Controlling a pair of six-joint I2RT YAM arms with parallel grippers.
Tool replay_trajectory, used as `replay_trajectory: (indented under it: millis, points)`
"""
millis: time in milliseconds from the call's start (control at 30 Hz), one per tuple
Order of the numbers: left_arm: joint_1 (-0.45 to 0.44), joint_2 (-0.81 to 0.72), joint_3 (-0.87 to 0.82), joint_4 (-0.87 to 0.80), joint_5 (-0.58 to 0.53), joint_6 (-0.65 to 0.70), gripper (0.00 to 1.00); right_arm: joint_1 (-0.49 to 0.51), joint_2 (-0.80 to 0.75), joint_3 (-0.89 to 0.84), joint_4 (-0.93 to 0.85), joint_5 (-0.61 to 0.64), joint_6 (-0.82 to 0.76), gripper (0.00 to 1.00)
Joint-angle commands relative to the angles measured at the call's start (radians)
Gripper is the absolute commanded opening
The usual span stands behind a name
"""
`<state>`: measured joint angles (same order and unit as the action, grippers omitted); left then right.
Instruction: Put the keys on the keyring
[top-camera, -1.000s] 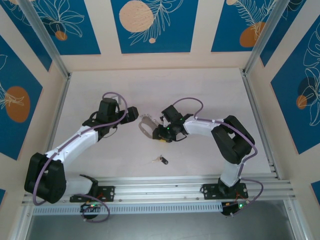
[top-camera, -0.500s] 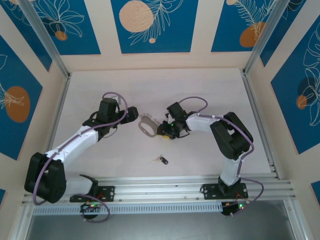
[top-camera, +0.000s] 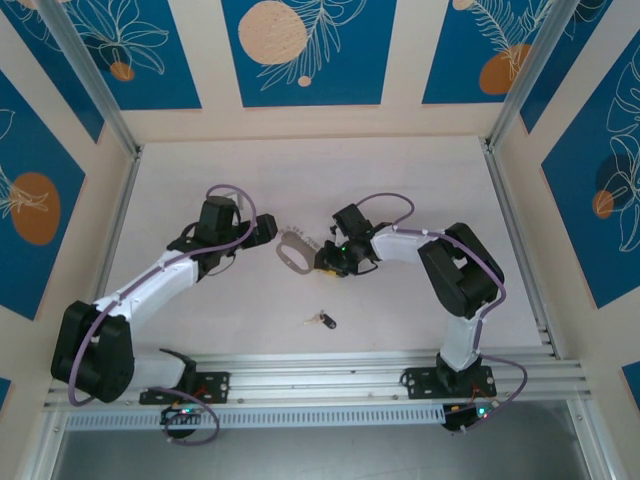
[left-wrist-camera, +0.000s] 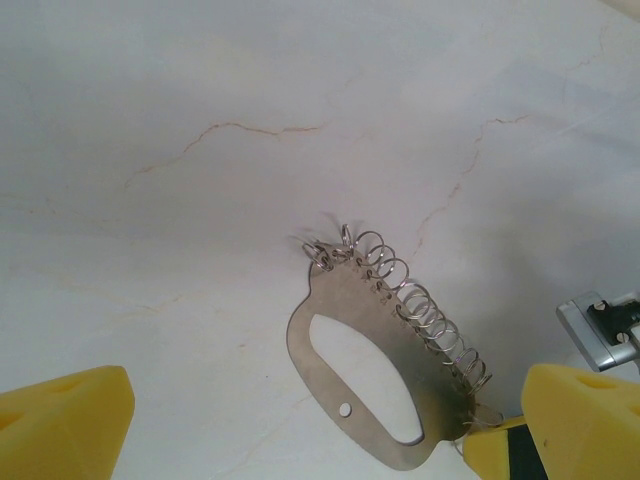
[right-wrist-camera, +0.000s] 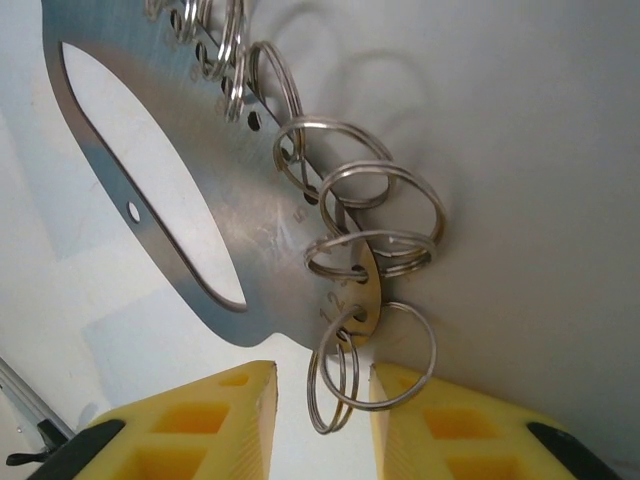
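The keyring (top-camera: 293, 252) is a flat grey oval plate lying mid-table, fringed with several silvery split rings (left-wrist-camera: 425, 305). A small silvery key with a black head, the keys (top-camera: 322, 320), lies apart nearer the front edge. My left gripper (top-camera: 268, 229) hovers at the plate's left end, wide open, with the keyring plate (left-wrist-camera: 385, 320) well below its yellow fingers (left-wrist-camera: 65, 425). My right gripper (right-wrist-camera: 318, 400) is at the plate's right end. Its jaws stand narrow but apart, either side of the end split ring (right-wrist-camera: 340, 390), with a gap showing on the left.
Aluminium rails (top-camera: 330, 370) run along the front edge with both arm bases. Raised frame rails (top-camera: 515, 230) border the white table on the sides. The right gripper's yellow fingertip (left-wrist-camera: 492, 452) shows beside the plate's end.
The right gripper moved in on the keyring's right end and its jaws narrowed around the end ring. The keyring shifted slightly up-left. The left arm barely moved.
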<state>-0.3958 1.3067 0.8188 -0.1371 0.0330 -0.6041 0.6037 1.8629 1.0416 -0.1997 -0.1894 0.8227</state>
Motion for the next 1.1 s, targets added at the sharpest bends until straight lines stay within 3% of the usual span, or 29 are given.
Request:
replay_trajectory:
  millis: [0, 500, 800, 933, 1067]
  points:
    - [-0.01, 0.008, -0.01, 0.016, -0.004, -0.003, 1.0, 0.001, 0.019, 0.02, -0.013, 0.005, 0.012, 0.27]
    - [-0.01, 0.01, -0.007, 0.021, 0.001, -0.006, 1.0, -0.002, 0.004, 0.014, -0.038, 0.02, -0.004, 0.14]
    - [-0.009, 0.011, 0.001, 0.018, 0.004, -0.011, 1.0, -0.02, -0.021, 0.02, -0.072, 0.027, -0.039, 0.0]
    - [-0.009, 0.02, 0.028, -0.025, -0.001, -0.019, 1.0, -0.046, -0.044, 0.034, -0.114, 0.013, -0.111, 0.0]
    - [-0.009, 0.037, 0.106, -0.143, -0.022, -0.013, 1.0, -0.094, -0.072, 0.108, -0.212, -0.093, -0.322, 0.0]
